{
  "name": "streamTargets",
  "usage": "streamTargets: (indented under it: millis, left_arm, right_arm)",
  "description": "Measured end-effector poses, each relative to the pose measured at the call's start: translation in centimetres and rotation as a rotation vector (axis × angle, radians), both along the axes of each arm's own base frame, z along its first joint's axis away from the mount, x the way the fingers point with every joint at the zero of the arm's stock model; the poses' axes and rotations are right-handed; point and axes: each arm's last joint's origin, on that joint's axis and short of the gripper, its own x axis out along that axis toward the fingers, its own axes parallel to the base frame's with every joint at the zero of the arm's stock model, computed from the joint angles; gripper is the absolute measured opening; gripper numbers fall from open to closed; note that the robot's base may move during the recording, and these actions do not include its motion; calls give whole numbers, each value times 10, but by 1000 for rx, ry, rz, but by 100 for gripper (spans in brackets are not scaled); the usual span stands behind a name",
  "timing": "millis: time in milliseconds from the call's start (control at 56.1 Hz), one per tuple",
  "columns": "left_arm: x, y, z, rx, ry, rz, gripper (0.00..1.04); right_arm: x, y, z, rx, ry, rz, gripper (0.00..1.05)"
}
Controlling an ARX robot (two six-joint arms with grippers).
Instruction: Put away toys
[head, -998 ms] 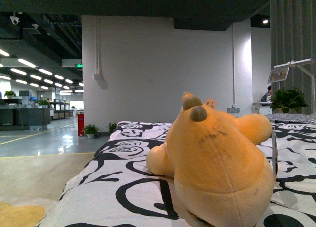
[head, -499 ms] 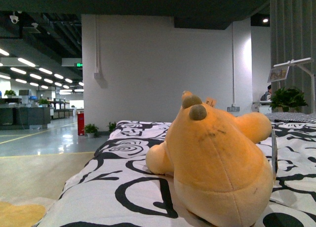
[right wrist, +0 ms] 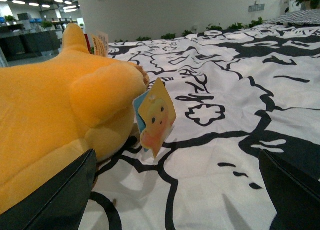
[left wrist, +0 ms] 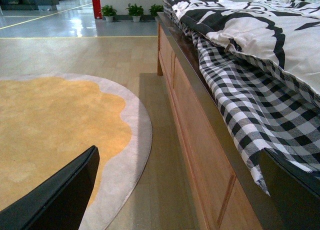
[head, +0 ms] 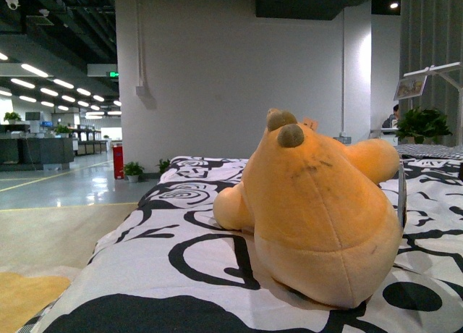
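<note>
The orange plush animal [head: 318, 203] lies near the bed's near edge, with bare quilt [head: 159, 260] running to the left edge. The right gripper [right wrist: 177, 157] is wide and empty beside it. The left gripper [left wrist: 180, 157] is wide and empty by the bed frame [left wrist: 210, 190].

A white wall [head: 239, 79] fills the middle of the front view. Ceiling lights [head: 32, 71] run across the upper left, above a glossy floor [head: 65, 192]. A bed [head: 181, 260] with a black-and-white cover spans the lower frame on a wooden frame [left wrist: 200, 155]. A yellow rug [head: 22, 300] lies at the lower left.
</note>
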Motion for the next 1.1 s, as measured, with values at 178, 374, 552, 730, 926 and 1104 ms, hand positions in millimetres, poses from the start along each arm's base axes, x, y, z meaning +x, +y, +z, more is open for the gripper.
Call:
streamTargets:
  millis: [178, 374, 552, 730, 926, 1104]
  left_arm:
    - [0, 0, 0, 0, 0, 0, 98]
    - [0, 0, 0, 0, 0, 0, 98]
    - [0, 0, 0, 0, 0, 0, 98]
    - [0, 0, 0, 0, 0, 0, 98]
    - [0, 0, 0, 0, 0, 0, 98]
    - [0, 0, 0, 0, 0, 0, 98]
  right_arm:
    - [6, 16, 9, -1, -26, 35, 98]
    - [8, 40, 14, -16, -41, 108, 98]
    - [17, 64, 23, -44, -78, 158, 98]
    - [23, 83, 27, -98, -117, 156, 98]
    - [22, 90, 25, -135, -133, 149, 98]
    - [22, 89, 27, -126, -143, 145, 98]
